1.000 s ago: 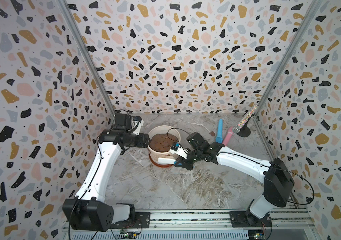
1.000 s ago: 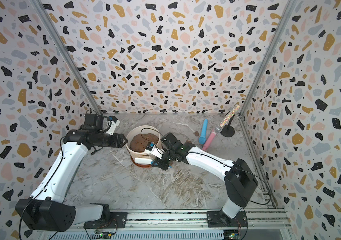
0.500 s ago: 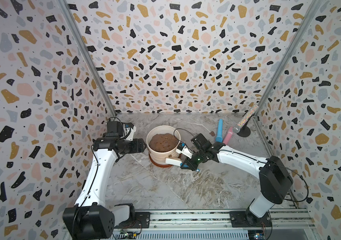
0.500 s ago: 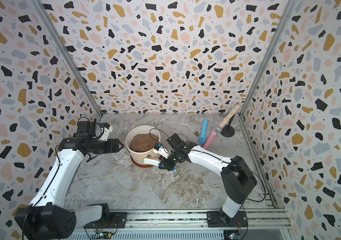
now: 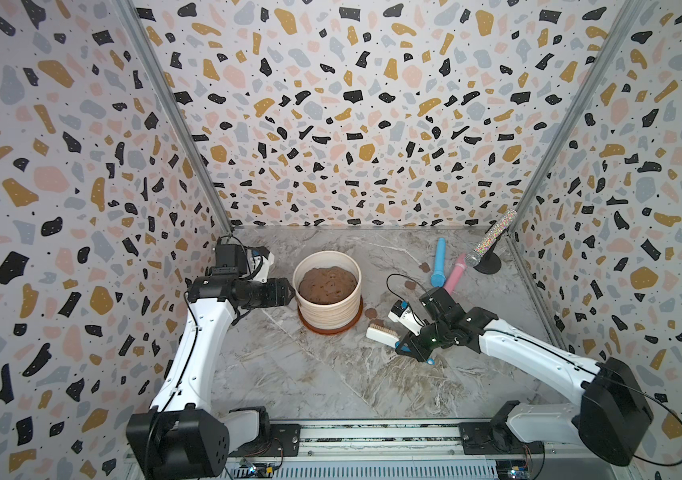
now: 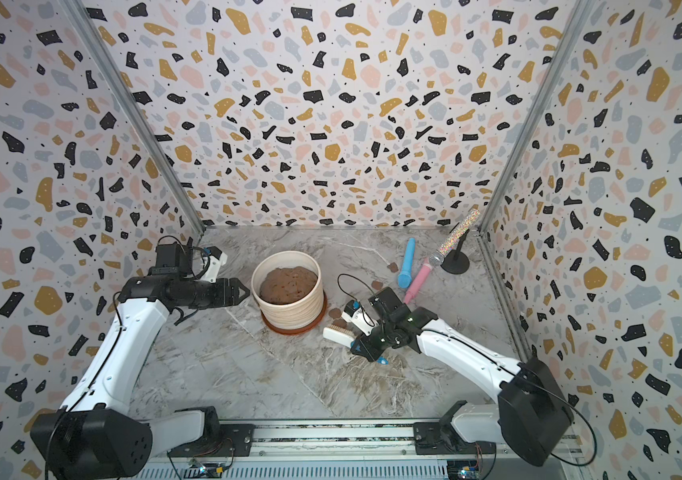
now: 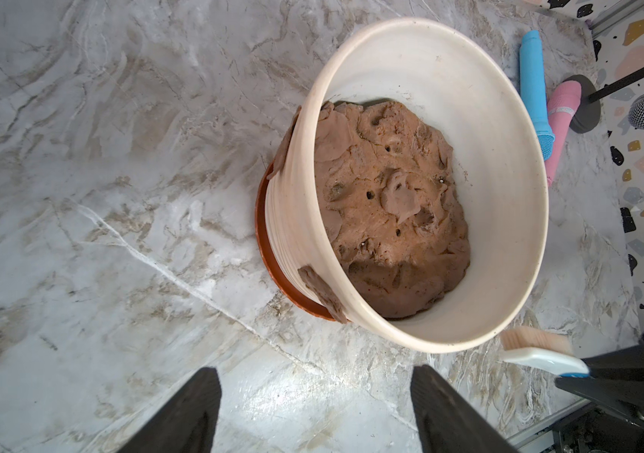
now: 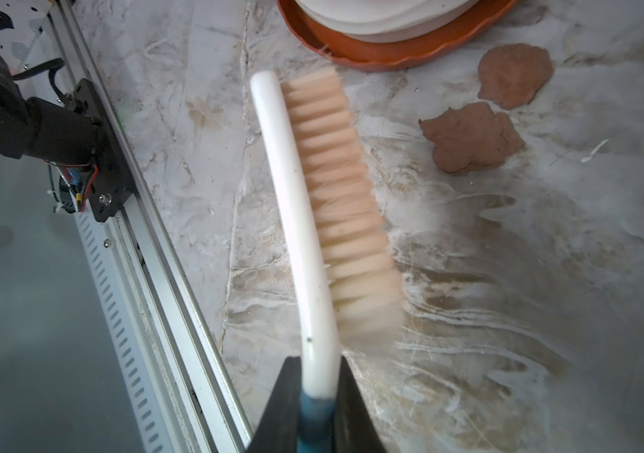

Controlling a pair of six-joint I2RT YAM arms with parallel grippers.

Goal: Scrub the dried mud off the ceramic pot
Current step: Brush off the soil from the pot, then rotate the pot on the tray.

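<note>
The cream ribbed ceramic pot (image 5: pixel 329 318) (image 6: pixel 289 311) (image 7: pixel 489 157) stands upright on its terracotta saucer (image 5: pixel 358 316), filled with brown soil. In the left wrist view, two patches of dried mud (image 7: pixel 322 290) (image 7: pixel 287 145) cling to its outer wall. Loose mud flakes (image 8: pixel 473 137) (image 5: pixel 370 313) lie on the floor beside the saucer. My left gripper (image 5: pixel 289 293) (image 6: pixel 246 291) (image 7: pixel 314 372) is open and empty, just off the pot's left side. My right gripper (image 5: pixel 399 343) (image 6: pixel 356 343) (image 8: pixel 318 366) is shut on the handle of a white scrub brush (image 5: pixel 379 334) (image 8: pixel 297 196), held right of the pot and clear of it.
A blue microphone (image 5: pixel 439 266) and a pink microphone (image 5: pixel 455 274) lie at the back right. A glitter microphone (image 5: pixel 491 241) leans on a black stand by the right wall. Patterned walls close three sides, and a metal rail (image 5: pixel 372 436) runs along the front.
My right gripper has carried the brush rightwards, away from the pot's front wall. My left gripper has drawn back a little from the pot's left rim.
</note>
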